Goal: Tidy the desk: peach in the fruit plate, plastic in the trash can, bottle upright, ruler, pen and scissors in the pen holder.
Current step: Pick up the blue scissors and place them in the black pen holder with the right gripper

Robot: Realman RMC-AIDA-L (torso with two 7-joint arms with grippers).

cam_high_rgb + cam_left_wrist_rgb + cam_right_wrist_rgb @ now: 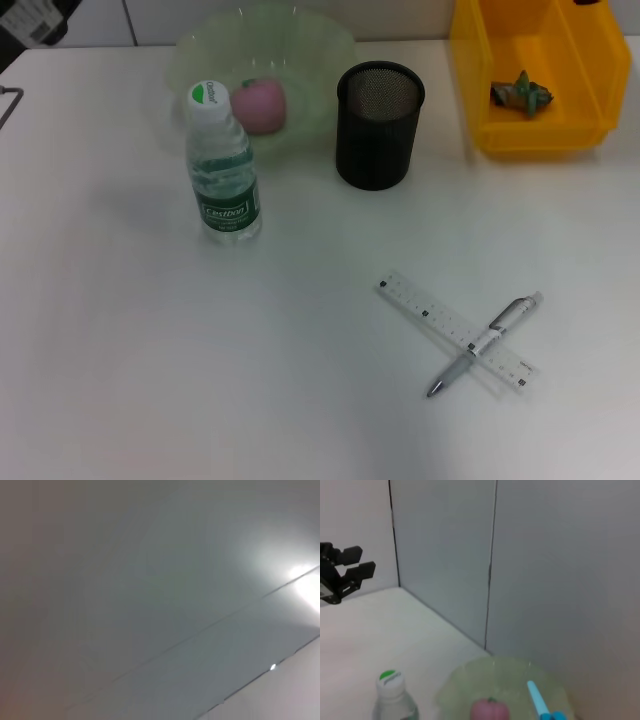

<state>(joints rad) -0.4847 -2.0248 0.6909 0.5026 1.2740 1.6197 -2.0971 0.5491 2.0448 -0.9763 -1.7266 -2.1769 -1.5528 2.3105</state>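
On the worktop point(150, 350), my bottle point(222, 165) stands upright beside the fruit plate point(310, 60) holding the peach point(259, 105). Ruler point(455, 331) and pen point(484, 343) lie crossed, well apart from the pen holder point(378, 125). Plastic point(520, 94) sits in the yellow trash can point(590, 90). My left fingers point(351, 568) are parted, empty; right fingers unseen.

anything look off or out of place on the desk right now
Yes: the pen lies crossed over the ruler on the bare table, both outside the pen holder. The bottle stands upright and the peach sits in the fruit plate.
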